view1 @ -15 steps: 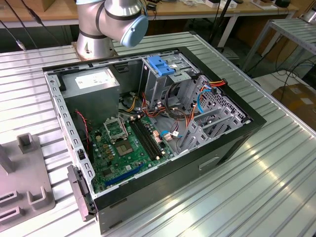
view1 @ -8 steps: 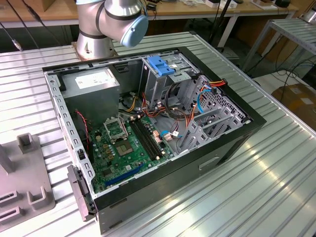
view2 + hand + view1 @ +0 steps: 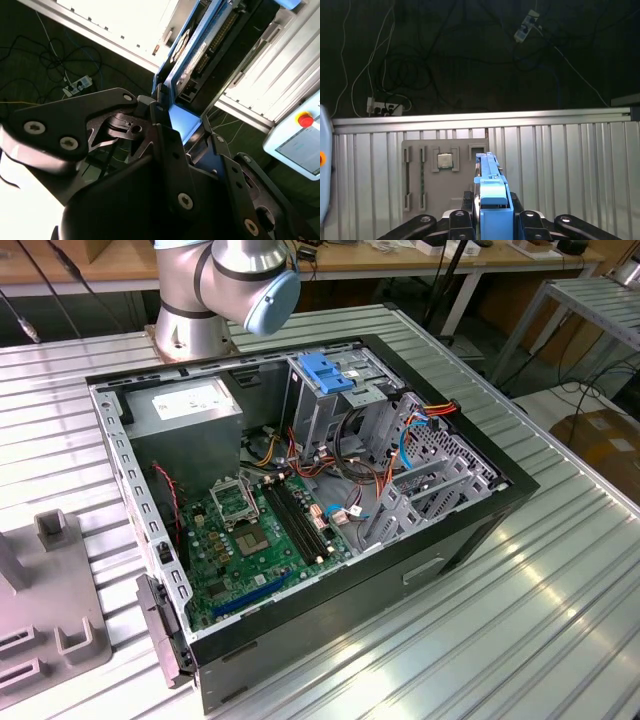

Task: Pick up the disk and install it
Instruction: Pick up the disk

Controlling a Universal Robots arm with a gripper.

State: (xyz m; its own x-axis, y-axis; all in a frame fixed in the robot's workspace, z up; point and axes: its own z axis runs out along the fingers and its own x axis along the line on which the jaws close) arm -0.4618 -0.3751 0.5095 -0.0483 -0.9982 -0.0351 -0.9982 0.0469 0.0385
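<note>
The pick-up is looking done: the gripper is clamping the disk edge-on between its fingers, holding it above the grey fixture plate on the ribbed table (installing, I judge, is what is remaining). The exterior view is offering the open computer case with its blue-handled drive cage, while the second wrist view is showing the disk's broad face reaching away from the fingers.

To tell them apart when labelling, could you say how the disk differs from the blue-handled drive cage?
The disk is clamped edge-on in the gripper, outside the computer case; the drive cage sits mounted inside it. The disk looks slim; the drive cage is a tall metal frame. Both carry blue plastic.
</note>
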